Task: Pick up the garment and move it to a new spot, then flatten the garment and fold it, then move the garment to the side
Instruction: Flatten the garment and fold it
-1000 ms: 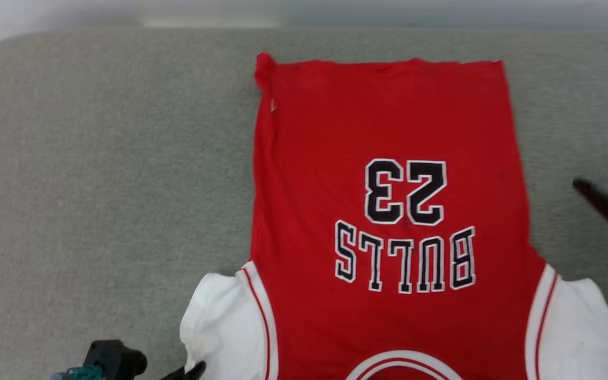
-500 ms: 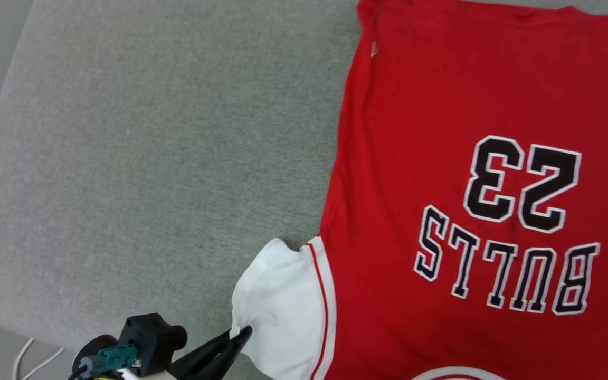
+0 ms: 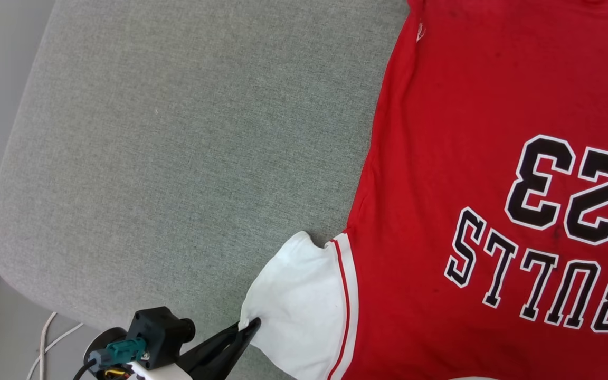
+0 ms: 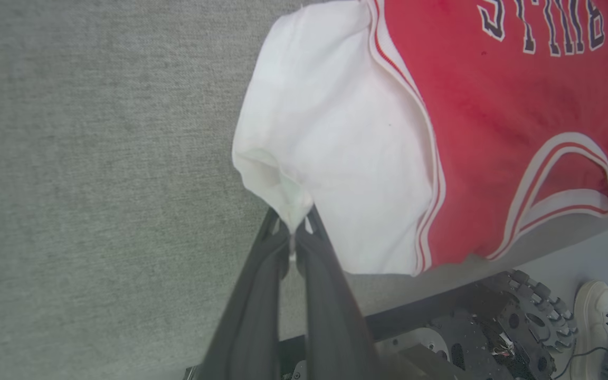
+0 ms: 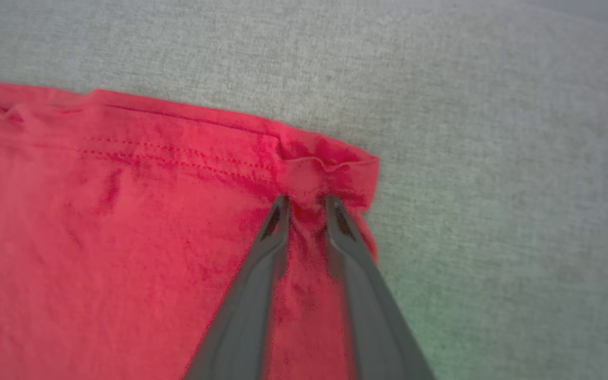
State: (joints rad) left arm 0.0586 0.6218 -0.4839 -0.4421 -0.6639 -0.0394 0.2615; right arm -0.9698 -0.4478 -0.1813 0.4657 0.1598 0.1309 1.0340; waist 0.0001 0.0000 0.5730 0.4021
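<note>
At the near edge of the grey padded bench (image 3: 177, 158), the left claw (image 3: 248, 328) is pinched tight on the garment (image 3: 441, 158). It holds the very tip of the white sleeve (image 3: 298, 295). The cloth is pulled into a little point between the two dark fingers. In the left wrist view, a white shoe (image 4: 594, 316) stands on the floor past the bench's near edge.

The garment is a red sports shirt. It lies face up and mostly flat on the bench. Its neck end is at the near edge and its bottom end points to the far edge. The sleeve is plain white. Thin red and white stripes (image 3: 343, 285) run where it joins the red body. The neck hole (image 4: 562, 179) has white and red rings around it.

Farther up the shirt are the black letters "BULLS" (image 3: 541, 279) with white outlines. In the head view they are upside down. Past them is a big black "23" (image 3: 573, 190), also with white outlines. A tiny white tag (image 3: 420, 32) sits on the shirt's left side seam, toward the far end.

At the far end is the red hem (image 5: 177, 121), with lines of stitching along it. The right claw (image 5: 306, 203) is on the hem's corner. Its two fingers stand a little apart, with a small bunch of red cloth squeezed between them. The cloth there is wrinkled.
</note>
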